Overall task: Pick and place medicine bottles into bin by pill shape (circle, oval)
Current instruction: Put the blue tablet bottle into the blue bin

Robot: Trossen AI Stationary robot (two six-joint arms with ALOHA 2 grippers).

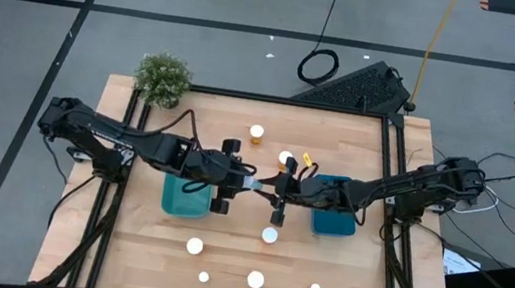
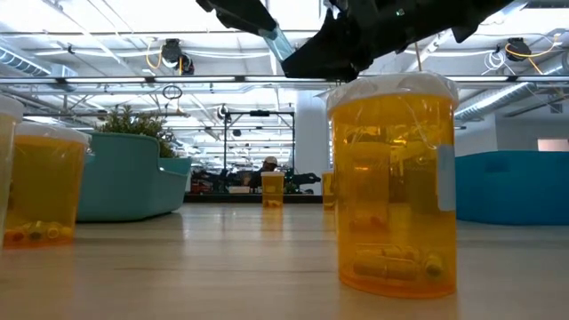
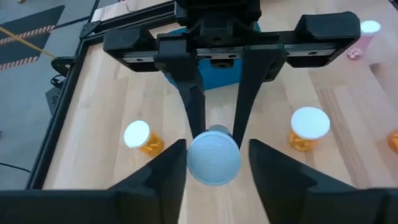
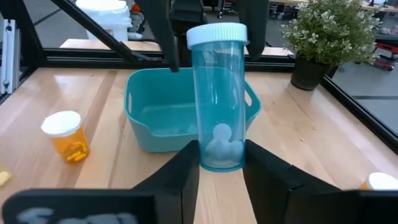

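A pale blue medicine bottle point(image 4: 219, 106) with a white cap and round white pills hangs tilted over the table's middle, between my two grippers. My right gripper point(image 4: 221, 155) is shut on it. My left gripper point(image 3: 217, 150) faces it from the table's left, open, with one finger on each side of the cap point(image 3: 213, 160). In the high view the left gripper point(image 1: 244, 180) and the right gripper point(image 1: 276, 189) meet between a teal bin point(image 1: 184, 199) and a blue bin point(image 1: 333, 215). Amber bottles point(image 1: 270, 235) stand on their bases around them. My right gripper pinches the bottle's bottom end point(image 4: 221, 163) between its two fingers. The fingers slope down from the table's right and stand at an angle to the bottle. The bottle slopes up beyond them, cap toward my left gripper, lifted clear of the table.
Several more white-capped bottles stand near the front edge point(image 1: 255, 280) and at the far middle point(image 1: 257, 134). A big amber bottle with oval pills point(image 2: 391, 178) stands close to the low camera. A potted plant point(image 1: 163, 78) sits at the far left corner.
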